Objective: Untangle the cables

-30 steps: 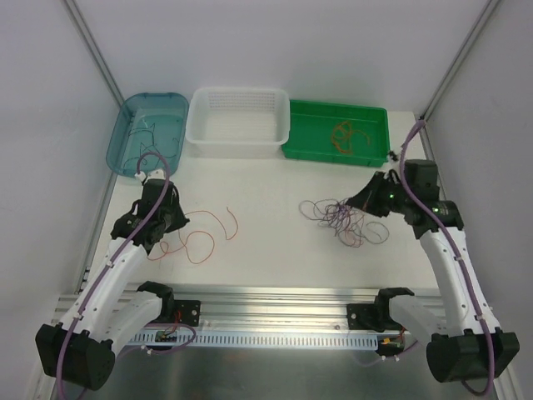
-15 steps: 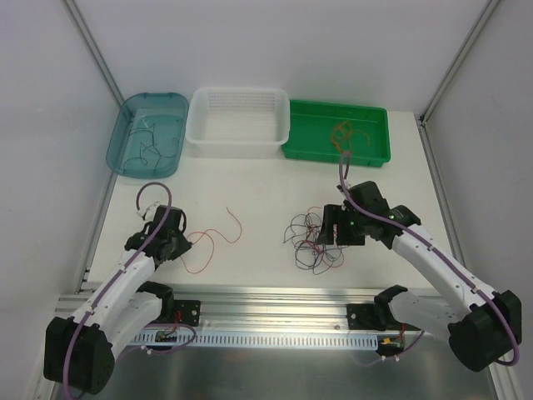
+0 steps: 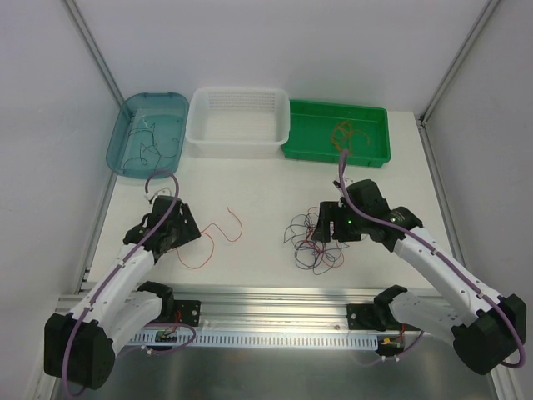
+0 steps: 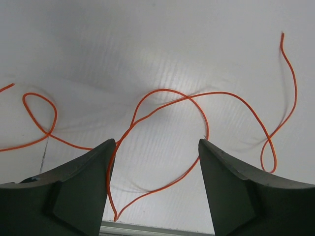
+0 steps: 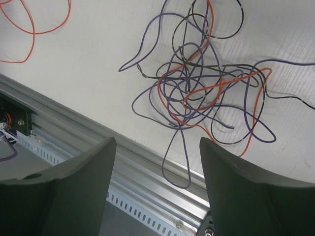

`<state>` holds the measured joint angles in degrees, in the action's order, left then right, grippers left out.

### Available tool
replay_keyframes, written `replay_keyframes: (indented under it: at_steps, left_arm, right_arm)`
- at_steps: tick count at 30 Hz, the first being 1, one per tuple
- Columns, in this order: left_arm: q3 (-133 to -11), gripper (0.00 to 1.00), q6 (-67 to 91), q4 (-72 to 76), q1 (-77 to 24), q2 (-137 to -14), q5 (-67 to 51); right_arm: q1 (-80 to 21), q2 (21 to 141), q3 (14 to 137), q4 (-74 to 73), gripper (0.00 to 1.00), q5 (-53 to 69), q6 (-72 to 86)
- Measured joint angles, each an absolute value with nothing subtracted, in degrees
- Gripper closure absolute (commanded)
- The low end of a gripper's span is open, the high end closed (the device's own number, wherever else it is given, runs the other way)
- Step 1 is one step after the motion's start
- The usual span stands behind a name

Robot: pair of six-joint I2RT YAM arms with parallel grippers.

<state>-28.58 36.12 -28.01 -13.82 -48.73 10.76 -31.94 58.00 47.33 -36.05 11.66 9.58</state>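
The white table (image 3: 266, 187) fills most of what lies in front of me. Along its far edge three bins stand in a row, side by side: a white basket (image 3: 239, 142) in the middle, a green tray (image 3: 371, 146) to its right with a coil of orange wire (image 3: 343, 133) in it, and a blue tray (image 3: 121, 137) to its left with a few thin dark wires (image 3: 146, 148) in it. A slotted metal rail (image 3: 275, 337) runs along the near edge, between my two bases.

My right arm (image 3: 433, 258) reaches in from the right and bends toward the middle of the table. My left arm (image 3: 125, 267) stays short and low on the left side.

My right gripper (image 5: 157, 141) hangs over the tangle of cables (image 5: 189, 86), a knot of purple, black and orange loops lying on the table near the rail. Its fingers are spread wide and pinch nothing.

My left gripper (image 4: 156, 143) points at the single orange cable (image 4: 162, 90), which lies apart from the tangle in loose curves on the left half of the table. These fingers are spread too. The cable runs through the gap between them without being gripped.
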Motion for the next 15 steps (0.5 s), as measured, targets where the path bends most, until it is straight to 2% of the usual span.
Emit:
replay_keyframes:
  at_steps: [4,10,15]
  left_arm:
    - [-31.44,0.29,28.6,-27.81,-13.82,-51.31,7.4]
    - [-36.07,0.28,22.83,-27.44,-13.82,-59.44,4.08]
    - [-36.88,0.29,22.31,-27.35,-13.82,-66.48,4.47]
  right_arm:
    - [-32.32,58.0,47.33,-35.31,0.27,12.27,9.32]
    - [-32.97,58.0,47.31,-34.63,0.16,12.93,8.43]
    - [-33.41,57.47,46.81,-34.48,0.15,12.95,7.62]
